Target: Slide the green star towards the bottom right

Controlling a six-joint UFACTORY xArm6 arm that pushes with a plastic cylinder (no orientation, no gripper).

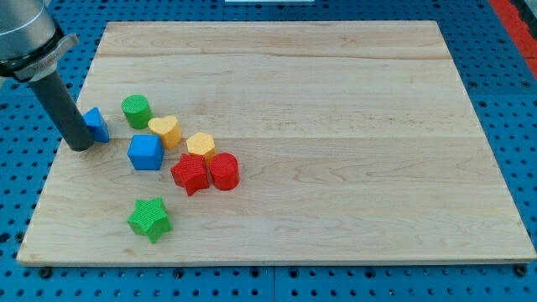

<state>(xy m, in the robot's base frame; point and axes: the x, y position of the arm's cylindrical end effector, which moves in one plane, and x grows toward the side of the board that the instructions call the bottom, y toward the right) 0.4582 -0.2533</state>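
The green star [149, 218] lies near the board's bottom left, apart from the other blocks. My tip [80, 146] rests on the board at the view's left, well above and left of the star, touching or right beside a small blue block [97, 124]. The rod rises from the tip towards the view's top left.
A cluster sits above and right of the star: a green cylinder [136, 111], a yellow heart [165, 131], a blue cube [145, 153], a yellow block [201, 144], a red star [190, 174] and a red cylinder [224, 171]. The wooden board [352, 126] lies on a blue perforated table.
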